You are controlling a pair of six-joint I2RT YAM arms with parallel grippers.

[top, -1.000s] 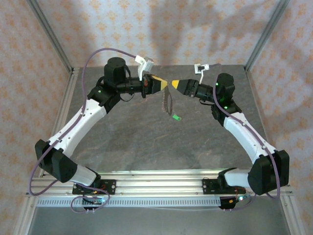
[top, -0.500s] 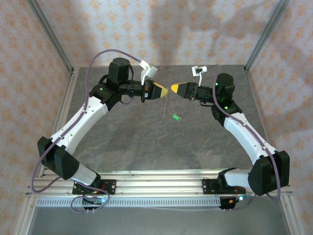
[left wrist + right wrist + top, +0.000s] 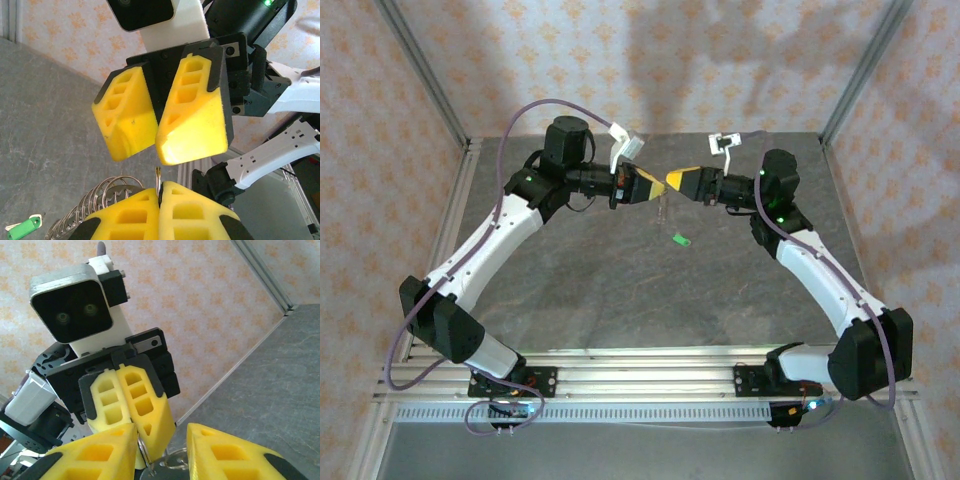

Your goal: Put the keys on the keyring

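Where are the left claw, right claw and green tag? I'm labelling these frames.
left claw [image 3: 160, 186], left wrist view, seam of its closed fingertips.
right claw [image 3: 672, 181], top view, tip of its yellow fingers.
green tag [image 3: 681, 239], top view, its middle.

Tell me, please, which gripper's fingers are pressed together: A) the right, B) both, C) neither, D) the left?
D: the left gripper is pinched shut on a thin metal ring, while the right gripper shows a clear gap between its fingers.
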